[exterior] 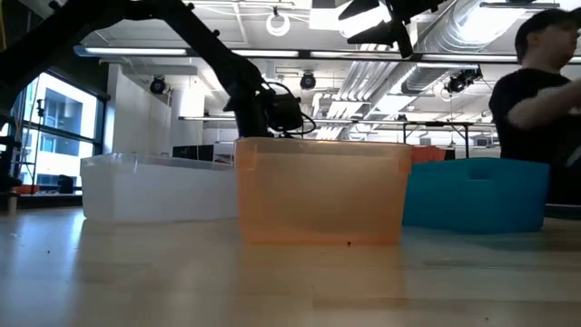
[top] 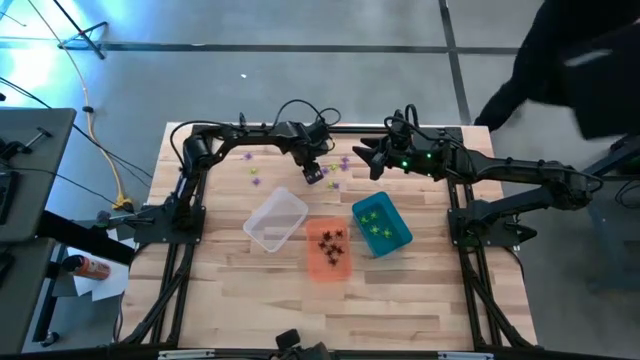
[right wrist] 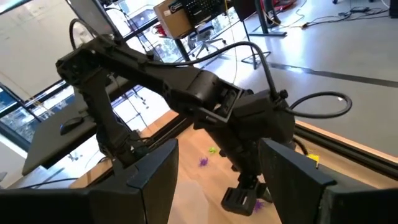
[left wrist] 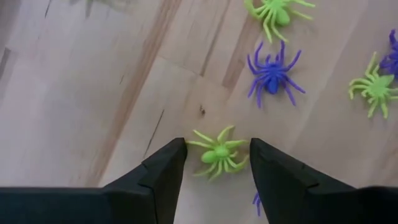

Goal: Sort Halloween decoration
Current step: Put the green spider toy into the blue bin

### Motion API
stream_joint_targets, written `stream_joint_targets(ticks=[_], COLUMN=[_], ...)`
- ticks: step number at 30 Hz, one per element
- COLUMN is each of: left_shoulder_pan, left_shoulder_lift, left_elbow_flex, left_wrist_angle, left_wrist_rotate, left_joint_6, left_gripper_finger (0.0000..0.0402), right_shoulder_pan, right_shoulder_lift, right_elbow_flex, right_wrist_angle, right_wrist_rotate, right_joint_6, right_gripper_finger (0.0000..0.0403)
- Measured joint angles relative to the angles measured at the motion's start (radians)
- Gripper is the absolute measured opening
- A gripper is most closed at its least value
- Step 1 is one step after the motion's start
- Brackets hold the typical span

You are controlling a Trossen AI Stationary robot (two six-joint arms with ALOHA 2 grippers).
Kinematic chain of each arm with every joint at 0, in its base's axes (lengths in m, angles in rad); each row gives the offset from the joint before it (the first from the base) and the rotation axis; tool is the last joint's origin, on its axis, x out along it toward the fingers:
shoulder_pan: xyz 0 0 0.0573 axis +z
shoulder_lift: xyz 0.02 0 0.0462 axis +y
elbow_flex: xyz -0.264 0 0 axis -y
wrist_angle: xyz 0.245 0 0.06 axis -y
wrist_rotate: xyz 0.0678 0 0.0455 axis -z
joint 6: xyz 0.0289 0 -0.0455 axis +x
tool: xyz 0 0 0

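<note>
- Left gripper (left wrist: 217,163) is down at the far-centre of the table (top: 250,300), fingers spread, straddling one green spider (left wrist: 218,152). The spider lies between the fingertips, apparently not yet pinched; the straddle reads as line-up for a squeeze.
- More loose spiders lie near it on the wood: a purple spider (left wrist: 272,73) and other green ones, so the unsorted heap is at the far side of the table, behind the bins.
- Three bins sit in a row at mid-table, within reach of both arms: clear bin (top: 276,220) looks empty, orange bin (top: 327,248) holds black spiders, teal bin (top: 381,224) holds green ones. One colour per bin, so this green one likely belongs in the teal bin.
- Right gripper (top: 362,152) hangs raised beyond the teal bin, fingers apart, holding nothing, clear of the left arm's work.
- A person stands past the table's right corner.
</note>
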Motion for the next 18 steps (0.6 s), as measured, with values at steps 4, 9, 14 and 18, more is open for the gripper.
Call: stream_joint_targets(ticks=[4,9,14,18], left_shoulder_pan=[-0.003,0.015,0.055,0.092], left_shoulder_lift=[-0.002,-0.035,-0.133,-0.237], left_elbow_flex=[-0.001,-0.006,-0.007,-0.007], left_wrist_angle=[-0.008,-0.075,-0.094,-0.087], left_wrist_rotate=[-0.01,0.005,0.028,0.136], left_joint_6=[0.042,0.075,0.078,0.076], left_gripper_finger=[0.0139,0.002,0.0005,0.0003], right_shoulder_pan=[0.0,0.0,0.0,0.0], right_shoulder_lift=[0.0,0.0,0.0,0.0], right_elbow_flex=[0.0,0.0,0.0,0.0], right_wrist_angle=[-0.002,-0.013,-0.014,-0.013], right_wrist_rotate=[0.001,0.001,0.001,0.001], right_joint_6=[0.024,0.024,0.02,0.019], right_gripper_finger=[0.022,0.022,0.022,0.022])
